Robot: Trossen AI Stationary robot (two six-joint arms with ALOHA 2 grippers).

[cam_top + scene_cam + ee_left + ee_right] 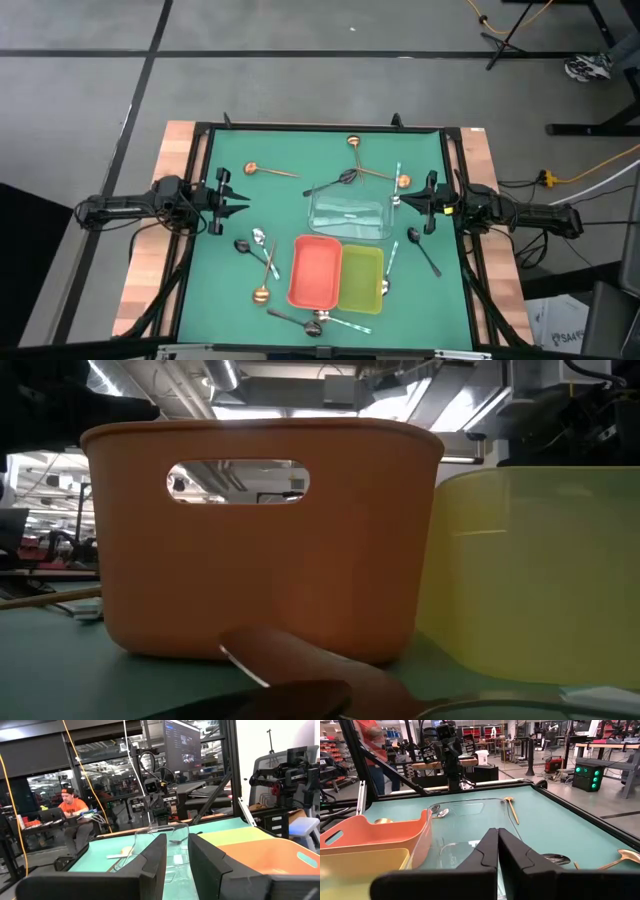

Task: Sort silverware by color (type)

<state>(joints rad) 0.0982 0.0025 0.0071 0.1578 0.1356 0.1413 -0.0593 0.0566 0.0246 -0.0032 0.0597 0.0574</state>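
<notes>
At the near edge of the green-topped table [225, 290], a dark black spoon [290, 320] and a shiny silver spoon [345, 322] lie just in front of two trays set side by side and touching: a red-orange rectangular plastic tray [315, 271] and a yellow-green rectangular plastic tray [361, 278]. Both trays hold nothing that can be seen. Left of the red-orange tray rests a copper-gold spoon [263, 286], with a second silver spoon [262, 240] and a second black spoon [243, 247] just beyond it. Right of the yellow-green tray a slim silver utensil [389, 266] lies along its side, and a third black spoon [423, 248] sits farther right.

Behind the coloured trays stands a clear rectangular plastic tray [349, 215], also without silverware in it.

Level with it, the left tool [240, 201] hangs at the table's left side with its fingers [155, 860] a little apart and nothing between them. The right tool [401, 201] hangs at the right side by the clear tray's corner, its fingers [487, 850] pressed together on nothing.

Farther back, a copper-gold spoon with a round bowl [268, 170] lies left of centre, and a crossed cluster of copper and black utensils [360, 172] lies behind the clear tray.
</notes>
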